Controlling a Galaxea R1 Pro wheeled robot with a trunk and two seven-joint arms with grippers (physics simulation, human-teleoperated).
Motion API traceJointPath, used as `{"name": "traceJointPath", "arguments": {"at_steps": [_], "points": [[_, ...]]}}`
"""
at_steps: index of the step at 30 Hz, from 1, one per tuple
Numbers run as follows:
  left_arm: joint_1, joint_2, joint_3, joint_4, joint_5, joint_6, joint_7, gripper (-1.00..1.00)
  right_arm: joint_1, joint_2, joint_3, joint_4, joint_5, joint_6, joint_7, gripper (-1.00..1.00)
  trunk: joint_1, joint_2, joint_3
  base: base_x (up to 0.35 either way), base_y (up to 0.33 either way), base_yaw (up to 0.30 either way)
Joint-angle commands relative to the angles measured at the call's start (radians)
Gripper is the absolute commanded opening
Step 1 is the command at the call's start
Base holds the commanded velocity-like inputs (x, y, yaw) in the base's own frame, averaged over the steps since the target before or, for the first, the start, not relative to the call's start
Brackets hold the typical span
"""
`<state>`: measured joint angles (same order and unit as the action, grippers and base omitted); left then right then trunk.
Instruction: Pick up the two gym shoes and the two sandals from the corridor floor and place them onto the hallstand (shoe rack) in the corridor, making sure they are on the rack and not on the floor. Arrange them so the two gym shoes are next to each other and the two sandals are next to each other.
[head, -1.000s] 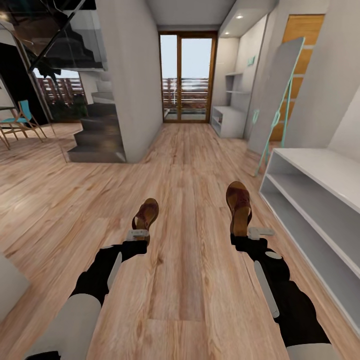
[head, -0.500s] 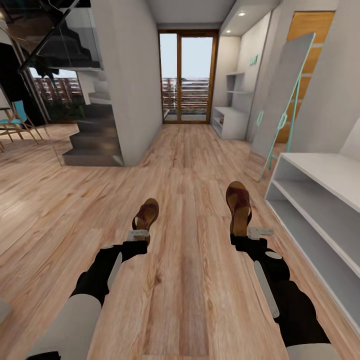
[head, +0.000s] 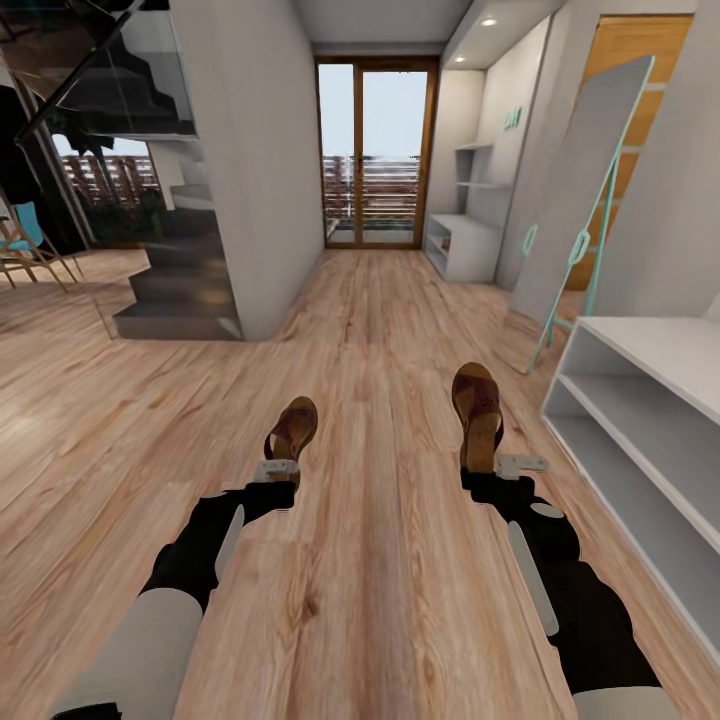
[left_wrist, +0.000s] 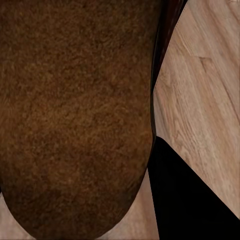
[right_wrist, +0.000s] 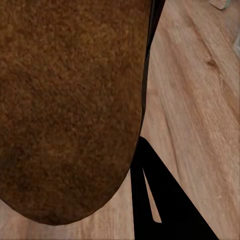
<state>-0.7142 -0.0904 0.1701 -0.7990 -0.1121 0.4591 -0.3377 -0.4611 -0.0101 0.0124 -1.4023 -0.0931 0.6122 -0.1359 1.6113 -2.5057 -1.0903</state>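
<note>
I look down the corridor floor (head: 380, 320): the hallstand (head: 462, 240) stands far ahead on the right wall, long side along the corridor, and a plain white rack (head: 640, 420) sits closer on my right. My right end effector (head: 487, 465) pinches the right sandal (head: 478, 410) at the heel, toe forward; my left end effector (head: 280, 468) pinches the left sandal (head: 292, 430) likewise. Both are carried above the floor. The right arm is on the hallstand's side.

Both arms outstretched, claws clamped
</note>
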Motion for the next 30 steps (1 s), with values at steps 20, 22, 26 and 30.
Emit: {"name": "traceJointPath", "arguments": {"at_steps": [20,22,26,30], "points": [[-0.001,0.0,0.008,-0.002,-0.012,0.004,-0.009,-1.0,-0.001,-0.001,0.001,-0.001,-0.011,0.004,-0.01,-1.0,0.0,0.0,-0.001,0.347,0.0,0.0],[-0.001,0.0,0.007,-0.002,-0.012,0.004,-0.009,-1.0,-0.001,-0.001,0.001,-0.001,-0.011,0.004,-0.01,-1.0,0.0,0.0,-0.001,0.347,0.0,0.0],[-0.001,0.0,0.007,-0.002,-0.012,0.004,-0.009,-1.0,-0.001,-0.001,0.001,-0.001,-0.011,0.004,-0.011,-1.0,0.0,0.0,-0.001,0.347,0.0,0.0],[-0.001,0.0,0.006,-0.002,-0.012,0.004,-0.009,-1.0,-0.001,-0.001,0.001,-0.001,-0.011,0.004,-0.011,-1.0,0.0,0.0,-0.001,0.348,0.0,0.0]]}}
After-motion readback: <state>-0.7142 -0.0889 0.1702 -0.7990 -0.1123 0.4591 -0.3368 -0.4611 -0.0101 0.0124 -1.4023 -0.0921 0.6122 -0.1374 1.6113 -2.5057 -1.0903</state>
